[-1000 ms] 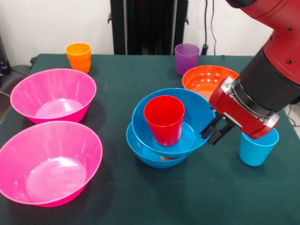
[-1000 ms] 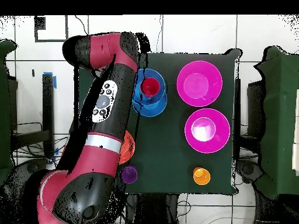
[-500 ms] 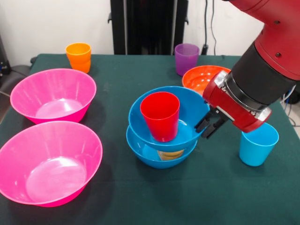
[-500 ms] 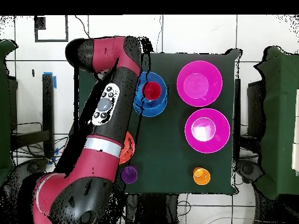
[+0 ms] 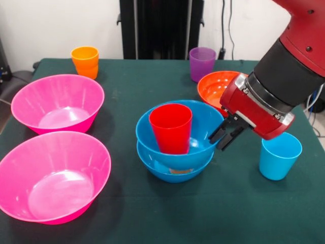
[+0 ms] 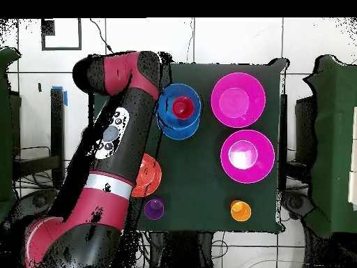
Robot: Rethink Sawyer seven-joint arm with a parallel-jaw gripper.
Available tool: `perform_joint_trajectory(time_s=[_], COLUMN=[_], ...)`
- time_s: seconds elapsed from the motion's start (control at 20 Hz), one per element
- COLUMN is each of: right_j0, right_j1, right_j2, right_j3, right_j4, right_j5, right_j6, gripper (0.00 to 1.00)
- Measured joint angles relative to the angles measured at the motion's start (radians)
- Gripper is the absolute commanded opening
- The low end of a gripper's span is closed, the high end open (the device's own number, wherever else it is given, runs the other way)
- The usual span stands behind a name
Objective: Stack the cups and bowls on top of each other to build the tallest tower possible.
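Two blue bowls are mid-table: the upper blue bowl [image 5: 203, 122] is held level over the lower blue bowl [image 5: 151, 163], and a sliver of yellow [image 5: 179, 171] shows between them. A red cup [image 5: 171, 128] stands upright inside the upper bowl. My gripper [image 5: 218, 142] is at that bowl's right rim, shut on it with only a narrow gap. From overhead the arm [image 6: 132, 105] hides the gripper beside the blue bowls [image 6: 167, 118] and red cup [image 6: 183, 107]. A light blue cup [image 5: 280, 156] stands to the right, under my wrist.
Two pink bowls [image 5: 57, 104] [image 5: 53, 175] sit on the left. An orange cup [image 5: 85, 61] and a purple cup [image 5: 202, 63] stand at the far edge. An orange-red bowl [image 5: 218, 86] lies behind my gripper.
The upper blue bowl, tilted a second ago, has shifted left and levelled out, still held above the lower one, with the red cup still inside. My gripper moved slightly left and up with it.
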Motion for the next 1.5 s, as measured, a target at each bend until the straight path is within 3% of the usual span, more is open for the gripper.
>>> perform_joint_trajectory(time_s=[0.8,1.5], right_j0=[0.027,0.027], right_j1=[-0.009,-0.006], right_j2=[0.0,-0.022], right_j3=[0.025,0.024], right_j4=[-0.034,-0.035], right_j5=[-0.035,0.095], right_j6=[0.0,0.0], gripper=[0.0,0.0])
